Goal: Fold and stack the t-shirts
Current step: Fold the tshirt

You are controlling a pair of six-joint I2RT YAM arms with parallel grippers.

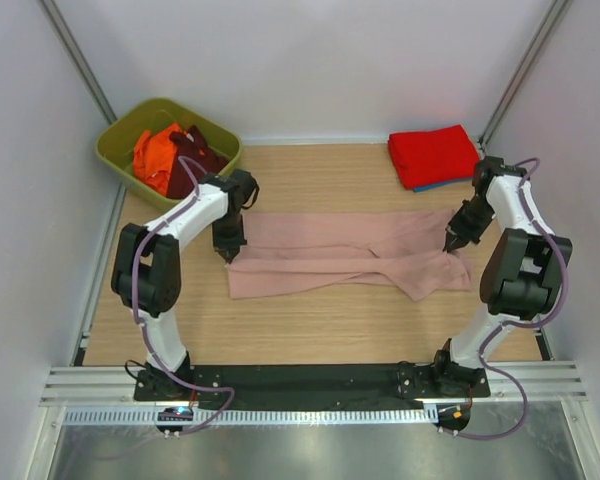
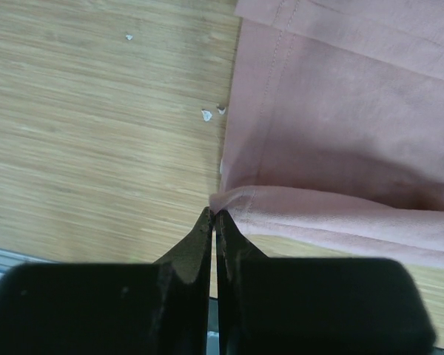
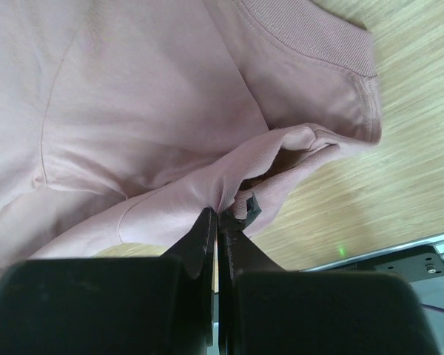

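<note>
Left gripper [image 1: 227,252] pinches the hem end and right gripper [image 1: 450,243] the collar end of the dusty-pink cloth t-shirt [image 1: 340,250], stretched across the wooden table [image 1: 310,330]. I'd guess they're keeping it taut for a clean fold.

A light wooden table [image 1: 310,325] carries a dusty-pink t-shirt [image 1: 340,255], laid in a long, rumpled band across its middle. At the far right corner, a folded red t-shirt [image 1: 435,155] rests on a blue t-shirt [image 1: 430,186]. A green bin [image 1: 115,160] stands at the far left corner. White specks [image 2: 206,115] dot the wood beside the pink hem.
</note>
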